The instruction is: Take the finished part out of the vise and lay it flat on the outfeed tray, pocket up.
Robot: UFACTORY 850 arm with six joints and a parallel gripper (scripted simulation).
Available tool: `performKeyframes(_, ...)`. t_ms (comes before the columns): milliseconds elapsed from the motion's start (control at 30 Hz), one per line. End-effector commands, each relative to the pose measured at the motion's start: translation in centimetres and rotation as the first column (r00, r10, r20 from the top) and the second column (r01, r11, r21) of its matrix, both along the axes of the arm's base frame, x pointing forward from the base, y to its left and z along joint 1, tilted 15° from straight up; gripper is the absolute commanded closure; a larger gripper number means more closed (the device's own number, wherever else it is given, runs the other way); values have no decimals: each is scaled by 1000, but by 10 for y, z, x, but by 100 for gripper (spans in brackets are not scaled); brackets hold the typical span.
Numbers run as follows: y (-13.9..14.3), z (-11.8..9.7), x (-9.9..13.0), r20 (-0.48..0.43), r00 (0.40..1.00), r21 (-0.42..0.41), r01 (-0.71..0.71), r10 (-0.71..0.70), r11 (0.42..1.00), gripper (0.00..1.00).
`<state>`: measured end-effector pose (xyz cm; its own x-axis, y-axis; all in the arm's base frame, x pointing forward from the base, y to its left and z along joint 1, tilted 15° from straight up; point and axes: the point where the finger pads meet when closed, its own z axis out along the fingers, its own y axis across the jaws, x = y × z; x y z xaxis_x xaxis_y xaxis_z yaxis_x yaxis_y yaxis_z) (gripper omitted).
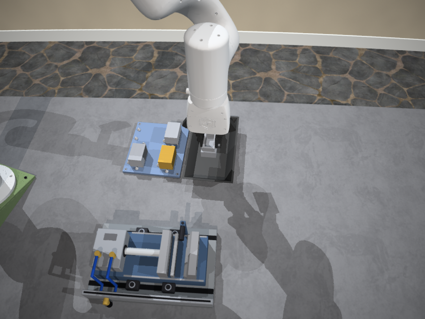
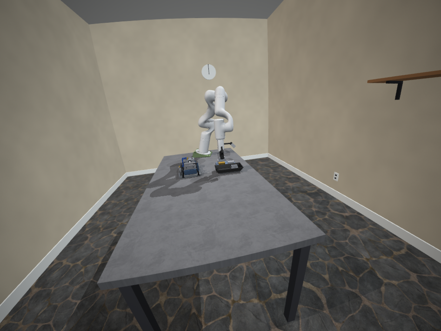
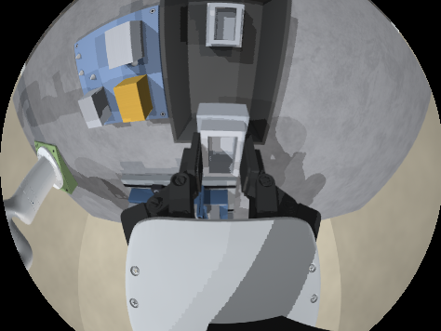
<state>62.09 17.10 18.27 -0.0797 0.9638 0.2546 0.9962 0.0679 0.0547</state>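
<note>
Beige walls and a dark cobbled floor surround a long grey tabletop [image 2: 213, 228], which we see from above, from the far end of the room, and from the arm's wrist. A white robot arm [image 1: 207, 68] reaches down over a dark open outfeed tray [image 1: 234, 151] near the back of the tabletop.

Its black pincer [image 3: 220, 158] is clenched on the finished part [image 3: 220, 134], a small pale grey block with a rectangular pocket. In the wrist view, one dark finger [image 3: 193, 162] presses each side of the block. The held part hangs within the tray's outline in its front half; we cannot tell whether it touches the tray floor. A second pale grey pocketed block [image 3: 223, 23] lies flat on the tray floor, pocket up, towards the other end of the tray.

Just beside the tray, touching its left wall in the top view, sits a blue plate [image 1: 151, 132] carrying two grey blocks [image 1: 137, 153] and one orange block [image 1: 166, 156].

Nearer the top camera, well apart from the tray, stands the vise [image 1: 151, 260], blue-bodied with grey clamping blocks, a white rod, and two blue hoses at its left end. No part sits between its clamping blocks.

A green base plate [image 1: 20, 187] shows at the left edge.
</note>
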Motion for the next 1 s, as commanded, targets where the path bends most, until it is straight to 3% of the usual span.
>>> performKeyframes(0,2,-5,1,2,1000,0,0,0,1000,100)
performKeyframes(967,15,-54,3,2,1000,0,0,0,1000,100)
